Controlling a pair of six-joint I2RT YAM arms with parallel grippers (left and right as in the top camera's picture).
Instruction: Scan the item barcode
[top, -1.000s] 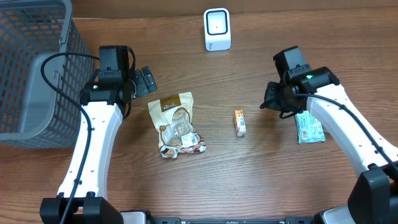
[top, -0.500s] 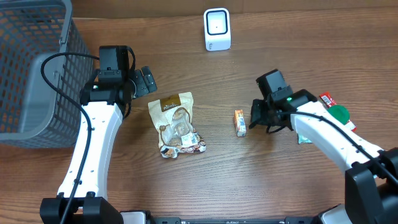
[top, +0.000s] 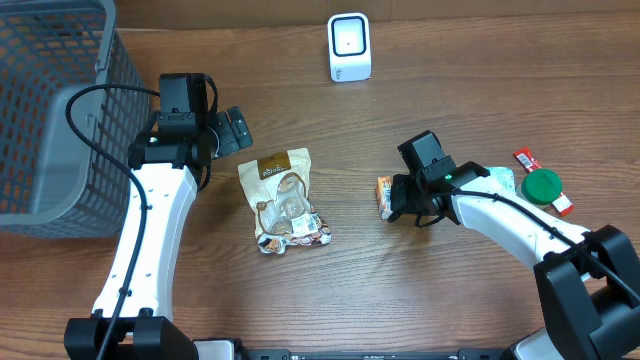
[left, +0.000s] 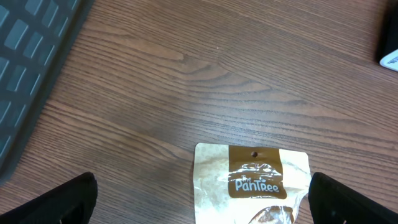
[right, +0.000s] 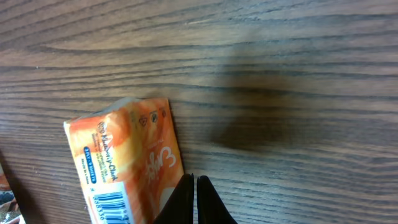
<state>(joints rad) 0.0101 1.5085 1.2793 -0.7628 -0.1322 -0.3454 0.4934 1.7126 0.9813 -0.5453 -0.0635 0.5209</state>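
Right gripper (right: 194, 198) just swung over to the orange packet (right: 124, 163), tips pressed together (left gripper (top: 236, 130) sits spread wide, idle), so grabbing it for the scan looks next.

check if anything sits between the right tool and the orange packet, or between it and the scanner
Nothing visible. The shut right tool is at the edge of the orange packet, and only bare table lies between the packet and the white scanner.
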